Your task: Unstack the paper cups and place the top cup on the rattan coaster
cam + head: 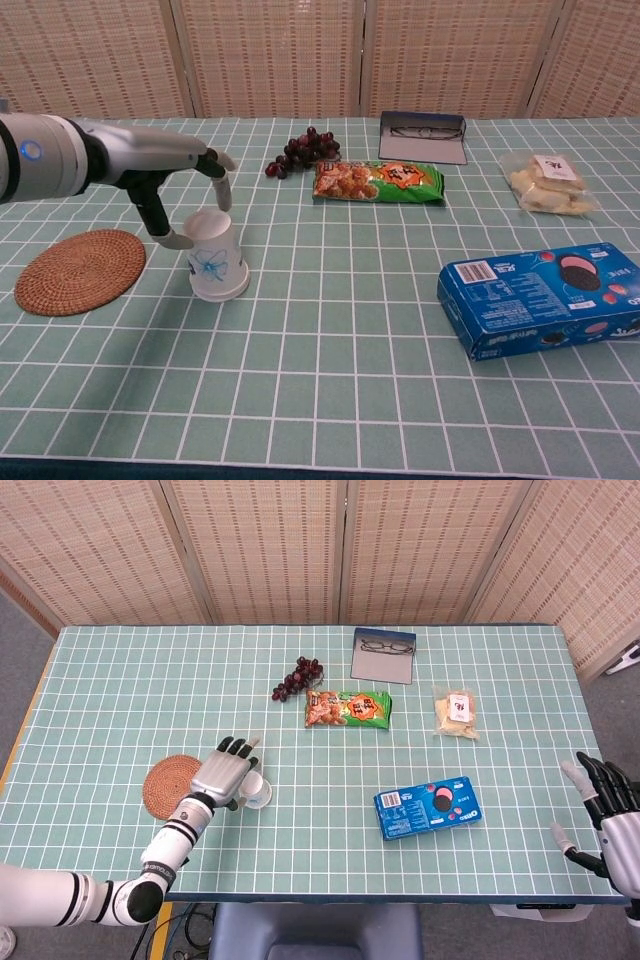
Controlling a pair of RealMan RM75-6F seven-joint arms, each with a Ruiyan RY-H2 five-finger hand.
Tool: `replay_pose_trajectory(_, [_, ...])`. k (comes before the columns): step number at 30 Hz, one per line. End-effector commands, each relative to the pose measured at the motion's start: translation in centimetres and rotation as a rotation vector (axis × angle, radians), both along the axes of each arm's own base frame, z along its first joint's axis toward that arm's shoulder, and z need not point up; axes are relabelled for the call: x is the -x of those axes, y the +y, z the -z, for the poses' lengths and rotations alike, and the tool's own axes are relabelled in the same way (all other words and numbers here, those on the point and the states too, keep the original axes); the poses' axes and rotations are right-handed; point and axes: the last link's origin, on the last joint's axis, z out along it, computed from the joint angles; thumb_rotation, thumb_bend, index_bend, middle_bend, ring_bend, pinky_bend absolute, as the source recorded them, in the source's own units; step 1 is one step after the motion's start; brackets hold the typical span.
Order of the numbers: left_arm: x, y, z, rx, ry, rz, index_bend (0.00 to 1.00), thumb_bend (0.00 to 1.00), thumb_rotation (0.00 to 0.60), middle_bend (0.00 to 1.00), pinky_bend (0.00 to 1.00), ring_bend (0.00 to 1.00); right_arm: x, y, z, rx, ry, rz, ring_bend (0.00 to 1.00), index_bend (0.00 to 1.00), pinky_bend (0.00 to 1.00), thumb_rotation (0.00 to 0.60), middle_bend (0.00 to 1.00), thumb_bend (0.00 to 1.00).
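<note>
Beside round woven rattan coaster, left hand fingers loosely around inverted white paper cups, not lifting them; right hand spread, idle.

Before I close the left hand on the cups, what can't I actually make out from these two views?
- Contact: the left hand sits over the paper cups; neither view settles whether its fingers touch them. In the head view the hand covers only part of the stack.
- Number of cups: the stack reads as one cup in the chest view; no seam shows.
- Right hand: absent from the chest view; cut off by the head view's right edge.
- Rattan coaster: plainly visible, bare.
</note>
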Motion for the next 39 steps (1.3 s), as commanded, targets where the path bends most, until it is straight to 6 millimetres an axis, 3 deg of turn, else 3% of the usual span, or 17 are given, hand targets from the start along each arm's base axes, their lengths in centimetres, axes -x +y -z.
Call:
replay_pose_trajectory(1, [0.2,-0.1,-0.1,-0.004,-0.005,0.0,0.36,0.3,0.6,0.0,0.0,0.0,0.0,0.0,0.0,0.001,0.0,-0.001,0.0,0.06,0.0,0.6,0.0,0.33])
replay_pose_trajectory(27, [1.5,0.2,0.2,-0.02,-0.024,0.004,0.31,0.3,0.6,0.0,0.0,0.0,0.0,0.1,-0.1,0.007,-0.002,-0.001,0.0,0.06,0.0,0.6,0.0,0.33])
replay_pose_trajectory(39, [1.6,0.3,0.2,-0.024,-0.023,0.003,0.4,0.3,0.6,0.0,0.0,0.0,0.0,0.1,0.0,0.006,0.001,0.0,0.0,0.06,0.0,0.6,0.0,0.33])
